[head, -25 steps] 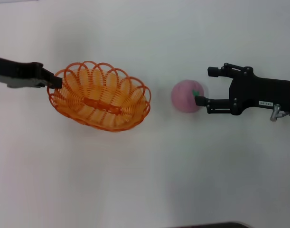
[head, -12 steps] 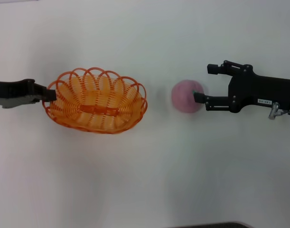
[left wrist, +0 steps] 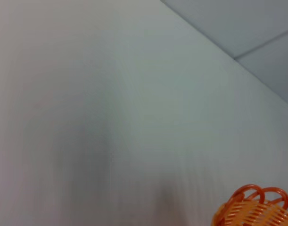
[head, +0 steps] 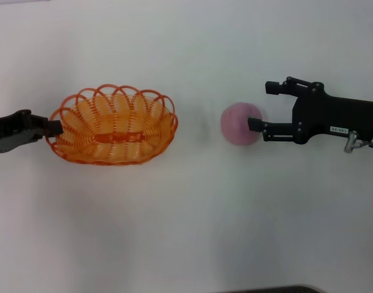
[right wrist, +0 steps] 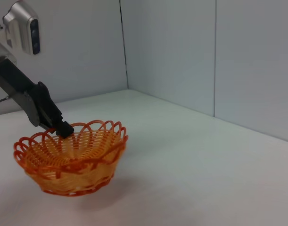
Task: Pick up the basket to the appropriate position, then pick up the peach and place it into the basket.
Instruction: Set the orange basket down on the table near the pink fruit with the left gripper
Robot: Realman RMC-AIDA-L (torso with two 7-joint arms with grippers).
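Observation:
The orange basket [head: 113, 125] is held level by its left rim in my left gripper [head: 54, 127], which is shut on the rim. In the right wrist view the basket [right wrist: 70, 157] hangs a little above the white table, with the left gripper [right wrist: 63, 128] on its far rim. A piece of the basket rim [left wrist: 257, 209] shows in the left wrist view. The pink peach [head: 238, 124] lies on the table to the right of the basket. My right gripper [head: 264, 107] is open just right of the peach, its lower finger [head: 256, 125] over the peach's right edge.
The white table [head: 186, 232] stretches all around. A dark edge [head: 265, 289] shows at the table's near side. Grey wall panels [right wrist: 181, 52] stand behind the table in the right wrist view.
My left gripper has drawn the basket to the left and the basket has gone from tilted to level. The right gripper and the peach have hardly moved.

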